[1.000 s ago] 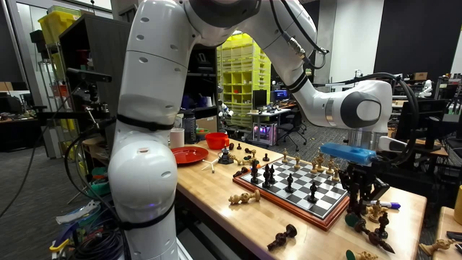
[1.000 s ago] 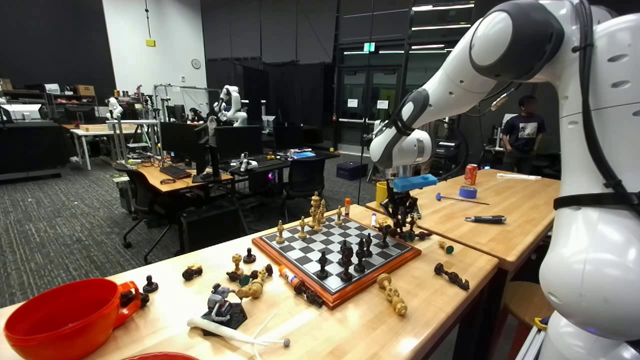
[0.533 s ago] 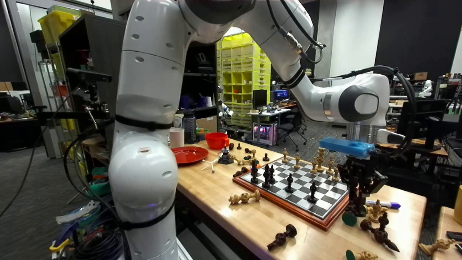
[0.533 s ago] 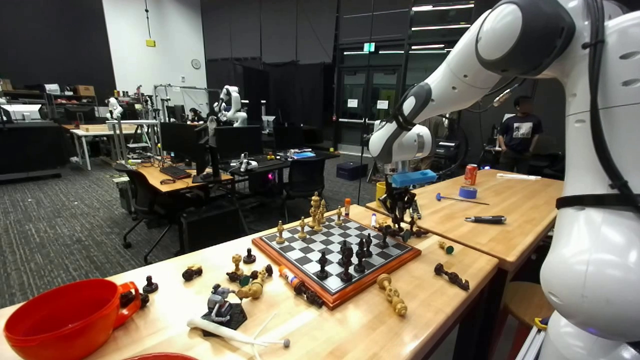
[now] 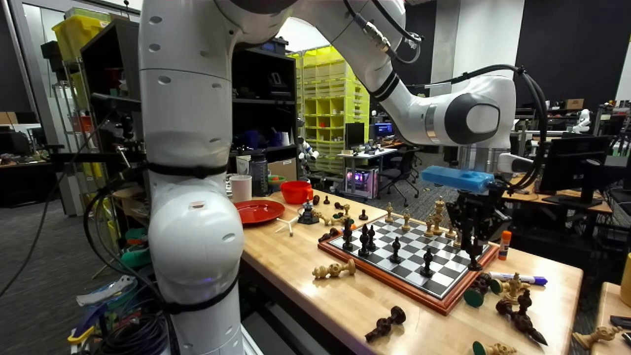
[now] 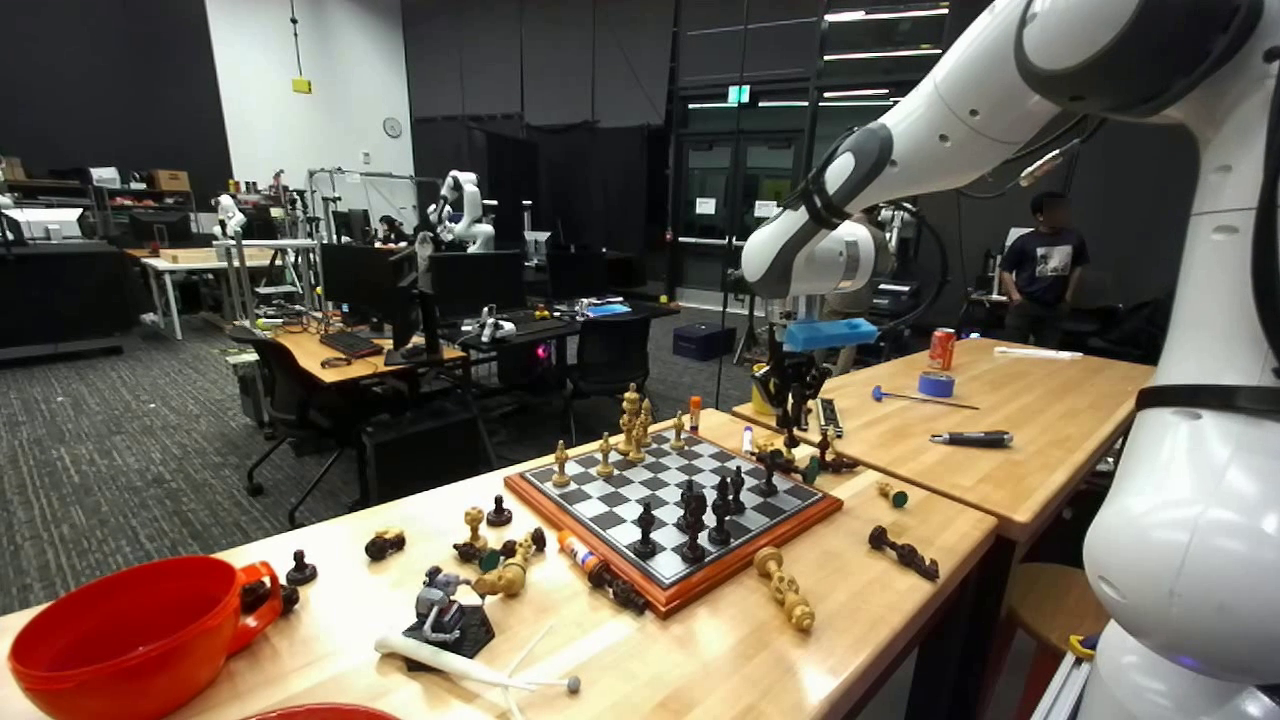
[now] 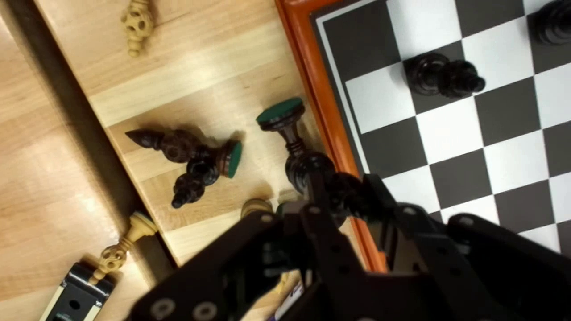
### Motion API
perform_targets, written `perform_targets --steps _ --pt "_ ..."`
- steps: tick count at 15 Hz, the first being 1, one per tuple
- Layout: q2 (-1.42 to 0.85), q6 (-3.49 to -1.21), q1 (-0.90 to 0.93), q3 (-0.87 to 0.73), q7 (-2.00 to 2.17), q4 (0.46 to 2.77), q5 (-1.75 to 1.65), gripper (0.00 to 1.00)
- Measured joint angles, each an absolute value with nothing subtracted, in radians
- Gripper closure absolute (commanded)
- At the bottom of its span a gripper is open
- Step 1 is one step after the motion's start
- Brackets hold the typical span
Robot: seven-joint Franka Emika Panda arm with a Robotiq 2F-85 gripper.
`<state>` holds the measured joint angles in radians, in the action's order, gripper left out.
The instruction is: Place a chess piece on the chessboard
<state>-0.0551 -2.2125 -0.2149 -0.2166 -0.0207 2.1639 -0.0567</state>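
Having risen since the earlier frame, the black end effector (image 7: pixel 343 183) clamps a glossy dark-brown, round-based chess piece (image 5: pixel 474 265) near the edge of the black-and-white checkered, reddish-brown-bordered chessboard (image 5: pixel 384 277). Carrying seems in hand; next calls for shifting inward, then lowering upright. Whether the piece overhangs the chessboard cannot be told; its top is hidden.

in an exterior view, camera stood close to the arm (image 5: pixel 187 133), facing yellow shelves (image 5: pixel 337 84) at 12 o'clock. in an exterior view, camera looked along the table (image 6: pixel 720 645), red cup (image 6: pixel 165 665) nearest at 8 o'clock. wrist view was closest, aimed down. all three shared the chessboard (image 7: pixel 448 131).
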Motion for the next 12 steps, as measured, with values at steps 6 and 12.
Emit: perform_targets --steps 6,12 --pt "-0.007 -2.189 -0.215 -0.207 -0.072 2.228 0.02 0.94" --pt "-0.007 -2.197 -0.215 -0.207 -0.119 2.265 0.095 0.94"
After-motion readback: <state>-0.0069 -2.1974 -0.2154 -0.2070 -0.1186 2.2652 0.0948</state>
